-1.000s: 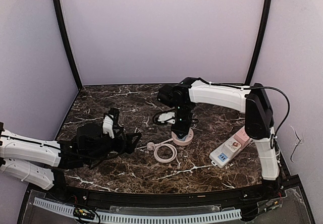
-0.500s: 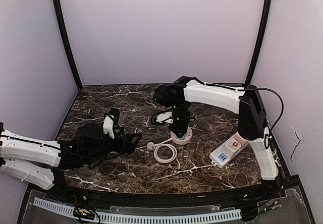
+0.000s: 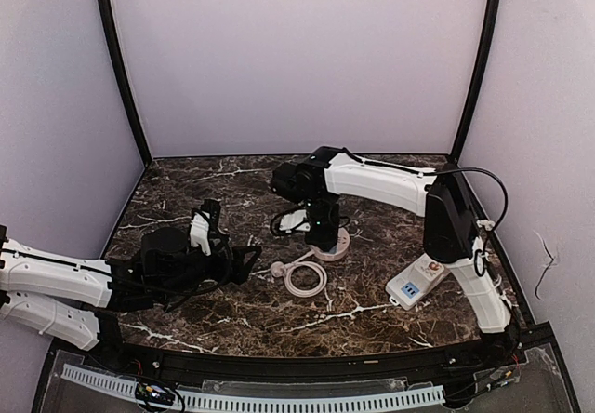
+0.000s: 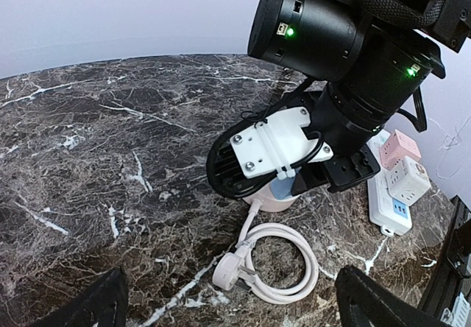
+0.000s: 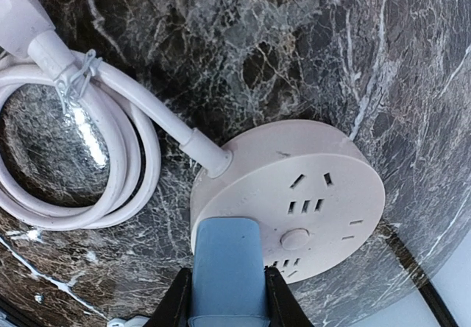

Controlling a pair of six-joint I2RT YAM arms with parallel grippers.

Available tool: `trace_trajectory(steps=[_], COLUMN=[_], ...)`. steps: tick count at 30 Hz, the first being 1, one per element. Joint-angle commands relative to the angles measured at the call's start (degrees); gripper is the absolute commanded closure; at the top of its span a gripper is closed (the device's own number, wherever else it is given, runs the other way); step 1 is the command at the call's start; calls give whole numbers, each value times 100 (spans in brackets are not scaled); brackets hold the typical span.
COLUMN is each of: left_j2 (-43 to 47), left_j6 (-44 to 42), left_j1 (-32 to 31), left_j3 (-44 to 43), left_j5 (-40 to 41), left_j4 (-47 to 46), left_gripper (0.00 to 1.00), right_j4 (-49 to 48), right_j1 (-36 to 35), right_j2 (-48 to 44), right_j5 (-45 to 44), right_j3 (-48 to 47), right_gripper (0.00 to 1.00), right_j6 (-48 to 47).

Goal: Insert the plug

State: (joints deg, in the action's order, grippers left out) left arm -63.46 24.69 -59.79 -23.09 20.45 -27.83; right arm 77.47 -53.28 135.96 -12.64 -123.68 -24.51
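Note:
My right gripper (image 3: pixel 322 230) is shut on a blue plug (image 5: pixel 227 264), held between its black fingers (image 5: pixel 176 306) in the right wrist view. The plug stands on the near rim of a round pink socket disc (image 5: pixel 294 194), beside its slots; its prongs are hidden. The disc (image 3: pixel 337 245) lies mid-table, with its white cord coiled (image 3: pixel 305 281) and ending in a flat white plug (image 4: pixel 234 272). My left gripper (image 4: pixel 235 308) is open and empty, low on the table to the left (image 3: pixel 244 259), facing the coil.
A white and pink power strip (image 3: pixel 423 278) lies at the right, near the right arm's base; it also shows in the left wrist view (image 4: pixel 397 187). The marble table (image 3: pixel 186 190) is walled at the back and both sides.
My right arm has shifted left with the blue plug, and the round socket disc has slid a little left with it. The left arm has not moved.

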Motion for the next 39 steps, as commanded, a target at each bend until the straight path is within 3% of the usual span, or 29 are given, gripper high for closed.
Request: trace_trajectory(steps=[1,19,39], left_j2=[23,95,238], left_j6=[47,71,106], left_j1=[-15,-21,-17], left_j3=[107,127,153], left_j5=[-38,-85,-143], left_j4=[-131,-123,-73], left_gripper=[1,2,2], right_j4=[-881,-840,-792], right_j1=[2,-87,-968], right_j2=[984,-174,-1605], right_j5=[40,124,743], right_j3=[286,1535,2705], right_gripper=[100,100,100], right_j6=[-171,90,444])
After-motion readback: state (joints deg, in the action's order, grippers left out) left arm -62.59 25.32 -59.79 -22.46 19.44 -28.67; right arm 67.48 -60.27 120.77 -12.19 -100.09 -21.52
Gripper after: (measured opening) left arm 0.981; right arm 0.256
